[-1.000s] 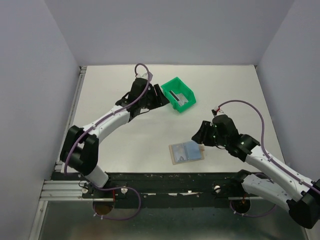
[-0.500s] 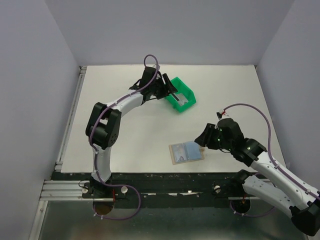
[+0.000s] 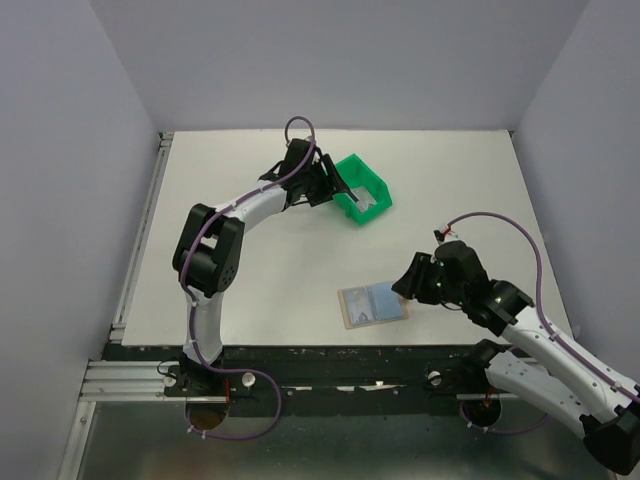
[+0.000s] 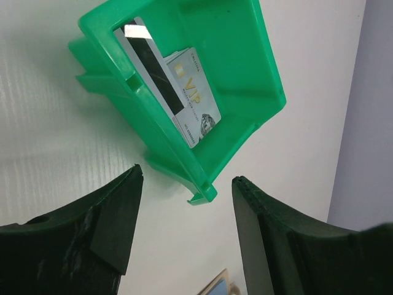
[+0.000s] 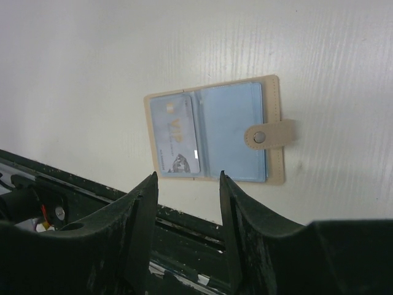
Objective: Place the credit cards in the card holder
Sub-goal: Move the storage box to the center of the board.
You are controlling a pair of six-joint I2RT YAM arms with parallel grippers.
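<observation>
L gripper is over the far side of the table, right above the near corner of the green bin, fingers spread wide w/ nothing between them, not touching the bin as far as I can tell. Two credit cards sit inside the bin, leaning against its long wall: one shows a dark stripe, the other overlaps it, pale w/ "VIP" print. R gripper hangs over the card holder at the near edge of the table, jaws apart, gripping nothing; can't tell if it touches the holder, looks like it's above it. Holder lies flat & open, tan outside, pale blue inside, snap tab sticking out one side. A third card w/ the same VIP print is already tucked in the pocket opposite the tab. Bin & holder are well apart, approx across the table from each other
</observation>
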